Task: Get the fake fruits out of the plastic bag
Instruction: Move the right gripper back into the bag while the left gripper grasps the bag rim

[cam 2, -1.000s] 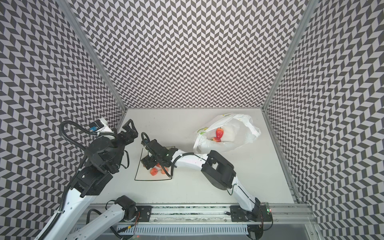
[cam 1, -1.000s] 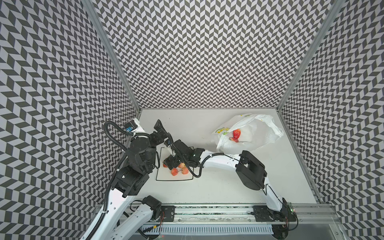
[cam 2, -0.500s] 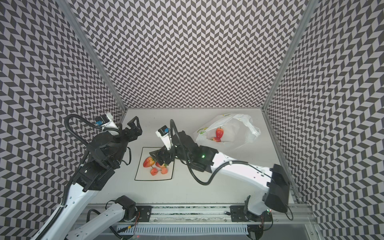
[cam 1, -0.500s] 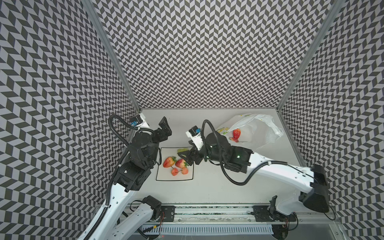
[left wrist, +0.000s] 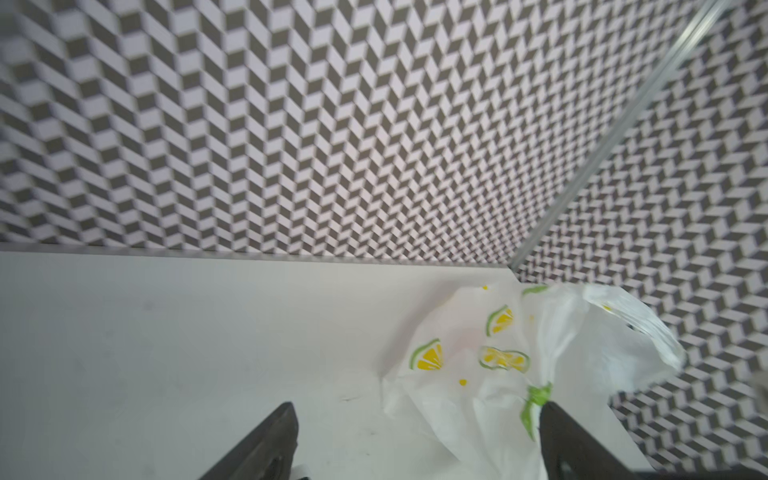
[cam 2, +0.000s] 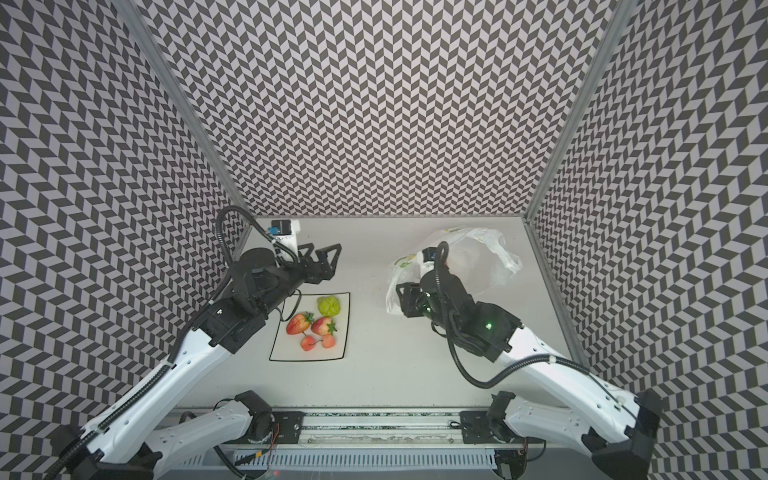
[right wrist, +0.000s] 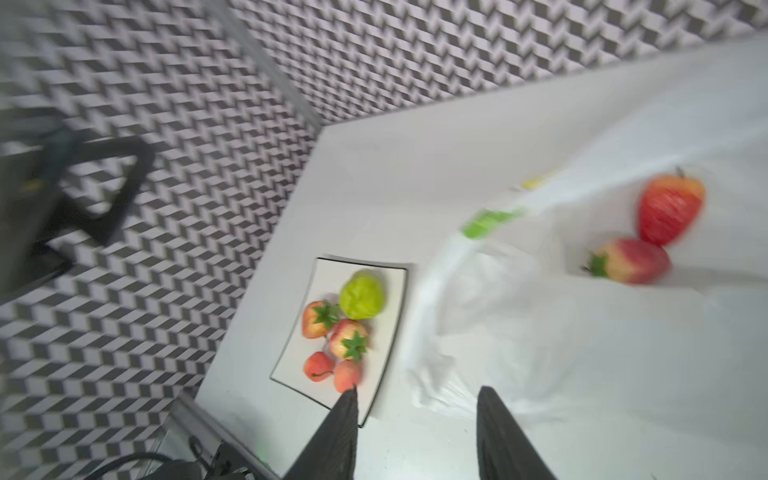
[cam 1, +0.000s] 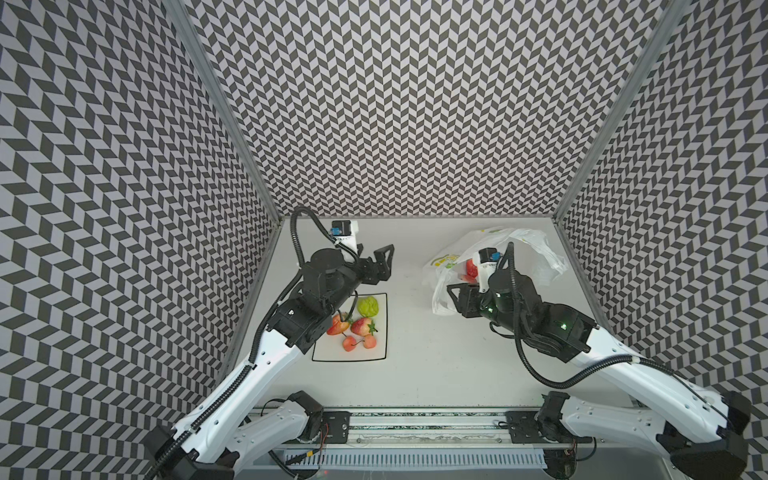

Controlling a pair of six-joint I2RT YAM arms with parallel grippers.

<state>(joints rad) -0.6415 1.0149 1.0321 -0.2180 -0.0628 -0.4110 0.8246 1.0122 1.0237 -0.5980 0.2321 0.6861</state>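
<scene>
The plastic bag (cam 1: 532, 249) (cam 2: 486, 257) lies crumpled at the back right of the table, white with lemon slices (left wrist: 430, 359). Two red strawberries (right wrist: 669, 208) (right wrist: 631, 259) lie inside it; in a top view one strawberry (cam 1: 471, 268) shows beside my wrist. My right gripper (cam 1: 452, 300) (right wrist: 417, 390) hovers at the bag's near left edge, its jaws narrowly apart with nothing between them. More fake fruits sit on the plate (cam 1: 379, 353): a green fruit (cam 1: 368, 306), two strawberries (cam 1: 362, 326) and two orange-pink balls (cam 1: 349, 343). My left gripper (cam 1: 384, 259) (left wrist: 415, 407) hangs wide open behind the plate.
The square black-rimmed plate (cam 2: 291, 353) (right wrist: 395, 291) sits left of centre, partly under my left arm. Patterned walls close in the table on three sides. The arms' base rail (cam 1: 415, 428) runs along the front edge.
My right arm has swung from the plate across to the bag's edge, and its jaws have narrowed. The fruits on the plate are uncovered. My left gripper has drifted back and right.
</scene>
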